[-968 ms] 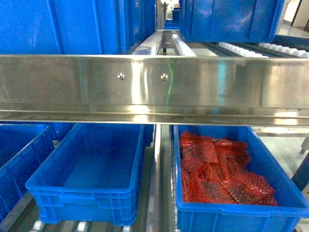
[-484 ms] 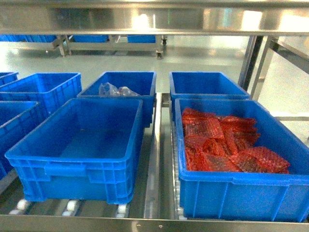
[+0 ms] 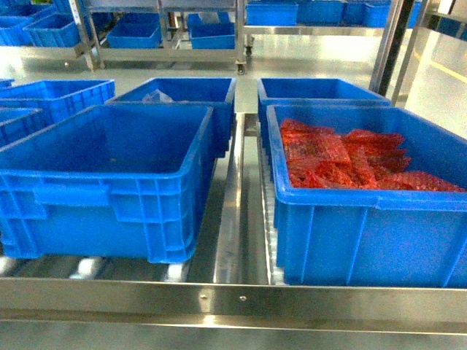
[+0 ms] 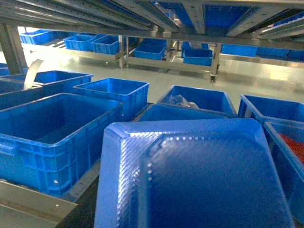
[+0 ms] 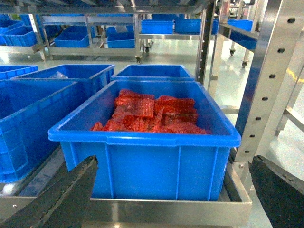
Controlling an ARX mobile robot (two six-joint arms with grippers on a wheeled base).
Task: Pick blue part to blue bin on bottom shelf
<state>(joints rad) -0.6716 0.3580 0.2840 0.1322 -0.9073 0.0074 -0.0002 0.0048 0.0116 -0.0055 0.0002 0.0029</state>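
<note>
The blue part, a shallow square moulded tray, fills the lower left wrist view and is carried in front of that camera, hiding my left gripper's fingers. It hovers before the bottom shelf, near an empty blue bin at front left, also in the head view. My right gripper is open with nothing between its fingers, facing a blue bin of red mesh packs. Neither gripper shows in the head view.
A centre divider rail separates the empty bin from the bin of red packs. More blue bins stand behind. A perforated steel upright stands right of the shelf. An upper tier's underside hangs overhead.
The head view has dropped from the upper shelf's steel lip to the bottom shelf level; the bins now look closer and are seen from lower.
</note>
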